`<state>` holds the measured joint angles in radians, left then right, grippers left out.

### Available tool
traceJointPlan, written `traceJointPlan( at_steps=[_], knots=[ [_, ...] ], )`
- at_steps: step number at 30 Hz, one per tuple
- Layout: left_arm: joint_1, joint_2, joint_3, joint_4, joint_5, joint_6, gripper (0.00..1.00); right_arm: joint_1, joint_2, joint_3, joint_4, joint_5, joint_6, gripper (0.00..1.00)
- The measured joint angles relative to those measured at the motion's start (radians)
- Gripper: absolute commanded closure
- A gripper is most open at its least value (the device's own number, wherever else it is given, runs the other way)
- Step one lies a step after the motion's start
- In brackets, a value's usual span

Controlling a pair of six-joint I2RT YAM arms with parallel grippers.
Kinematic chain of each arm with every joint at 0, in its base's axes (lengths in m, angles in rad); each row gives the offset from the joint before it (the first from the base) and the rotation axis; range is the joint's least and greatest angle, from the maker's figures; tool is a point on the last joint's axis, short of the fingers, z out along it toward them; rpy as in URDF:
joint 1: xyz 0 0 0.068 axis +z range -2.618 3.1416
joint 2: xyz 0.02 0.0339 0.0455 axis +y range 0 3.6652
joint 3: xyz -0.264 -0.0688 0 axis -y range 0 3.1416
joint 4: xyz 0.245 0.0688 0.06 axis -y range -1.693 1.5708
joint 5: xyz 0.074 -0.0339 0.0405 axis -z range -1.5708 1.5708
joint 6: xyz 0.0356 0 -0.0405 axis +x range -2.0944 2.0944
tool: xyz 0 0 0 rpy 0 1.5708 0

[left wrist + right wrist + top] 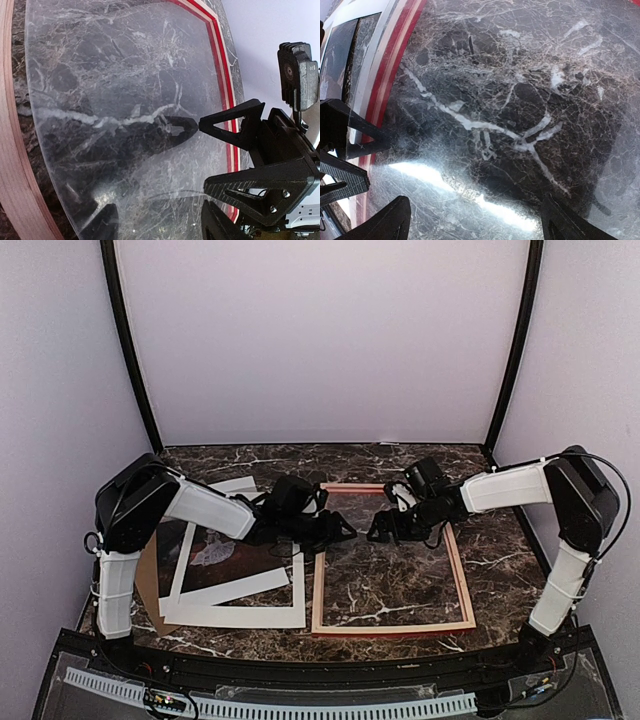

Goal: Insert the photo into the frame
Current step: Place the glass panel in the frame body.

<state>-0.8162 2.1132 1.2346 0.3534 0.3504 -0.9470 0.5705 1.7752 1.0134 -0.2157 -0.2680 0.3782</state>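
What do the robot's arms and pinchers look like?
The left arm and right arm have white shells and black joints. The left gripper and right gripper are black, with triangle-holed fingers. A thin black cable loops beside the right arm.

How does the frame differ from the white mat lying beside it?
The frame has thin pale-wood rails; the white mat has broader white borders. The marble table shows inside the frame; the dark photo shows inside the mat's borders. Both are rectangular and lie flat.
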Motion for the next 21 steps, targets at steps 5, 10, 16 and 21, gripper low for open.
traceJointPlan(
  at_steps=[5, 10, 16, 21],
  knots=[
    [-0.003, -0.011, 0.004, -0.031, -0.027, 0.035, 0.39, 0.000, 0.000, -0.003, 0.004, 0.000, 0.000, 0.08],
    [-0.005, -0.039, 0.004, -0.093, -0.069, 0.078, 0.38, 0.000, 0.000, -0.004, 0.006, 0.001, 0.000, 0.08],
    [-0.005, -0.069, 0.003, -0.145, -0.113, 0.113, 0.38, 0.000, 0.000, -0.006, 0.008, 0.002, 0.000, 0.09],
    [-0.005, -0.111, -0.013, -0.180, -0.154, 0.140, 0.38, 0.000, 0.000, -0.006, 0.007, 0.003, -0.001, 0.09]
  ],
)
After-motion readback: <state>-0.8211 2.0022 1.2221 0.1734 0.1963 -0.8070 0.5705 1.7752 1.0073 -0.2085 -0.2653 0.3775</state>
